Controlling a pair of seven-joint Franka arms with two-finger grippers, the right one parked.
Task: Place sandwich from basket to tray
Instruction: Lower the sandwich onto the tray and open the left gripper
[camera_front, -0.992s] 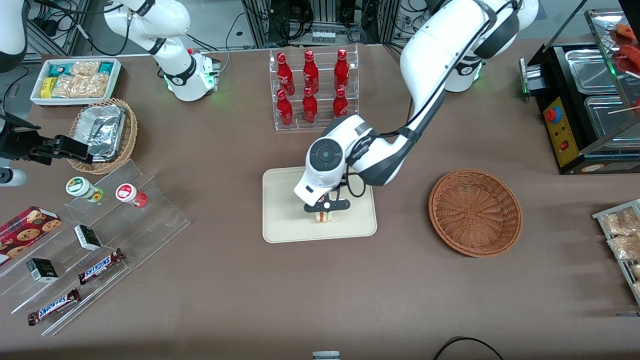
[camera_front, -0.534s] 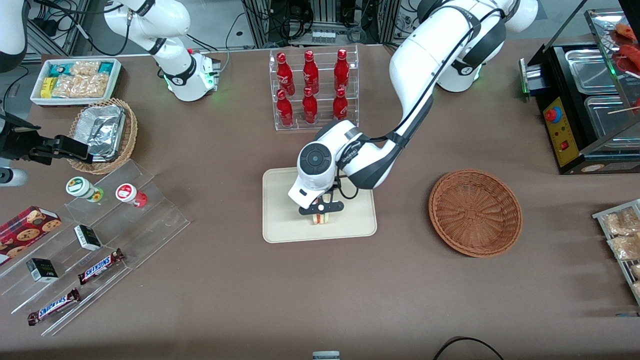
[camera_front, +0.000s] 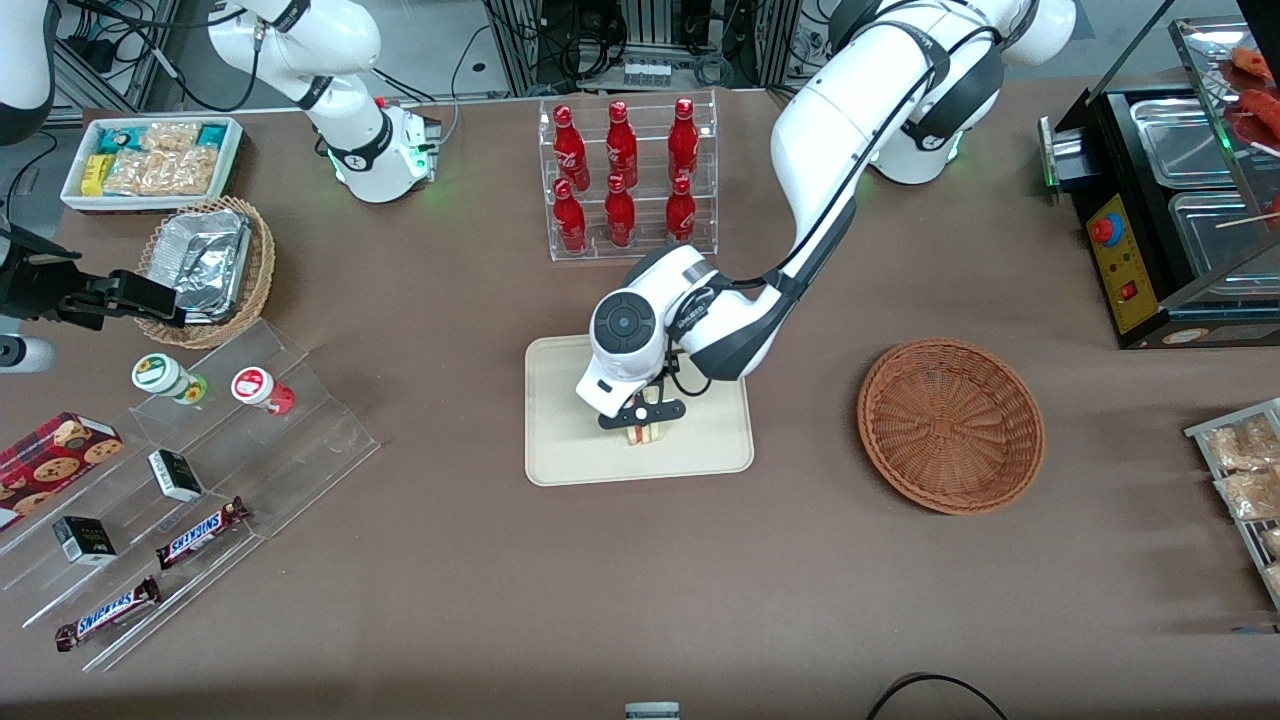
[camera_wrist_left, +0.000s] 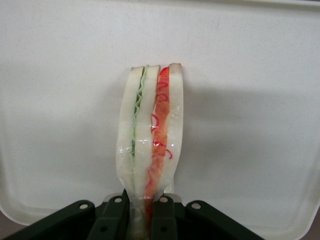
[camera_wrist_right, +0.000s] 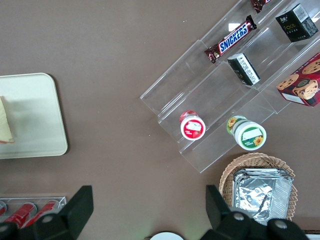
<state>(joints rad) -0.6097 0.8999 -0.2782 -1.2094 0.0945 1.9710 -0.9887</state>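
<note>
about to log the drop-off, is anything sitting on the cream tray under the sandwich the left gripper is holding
Nothing visible does. The left gripper is shut on the triangular layered sandwich directly above the flat cream-beige rectangular tray, whose surface around the sandwich is bare. The round reddish-brown wicker basket lies off toward the working arm's end.

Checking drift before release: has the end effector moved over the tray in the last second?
Yes. The end effector, shut on the sandwich, has shifted toward the parked arm's end of the tray and slightly farther from the front camera.

We see a robot lab staged as a snack shop: cola bottles (camera_front: 622, 180) racked, chocolate bars (camera_front: 201, 532) on clear steps, cables and metal frames (camera_front: 640, 40) past the table.
</note>
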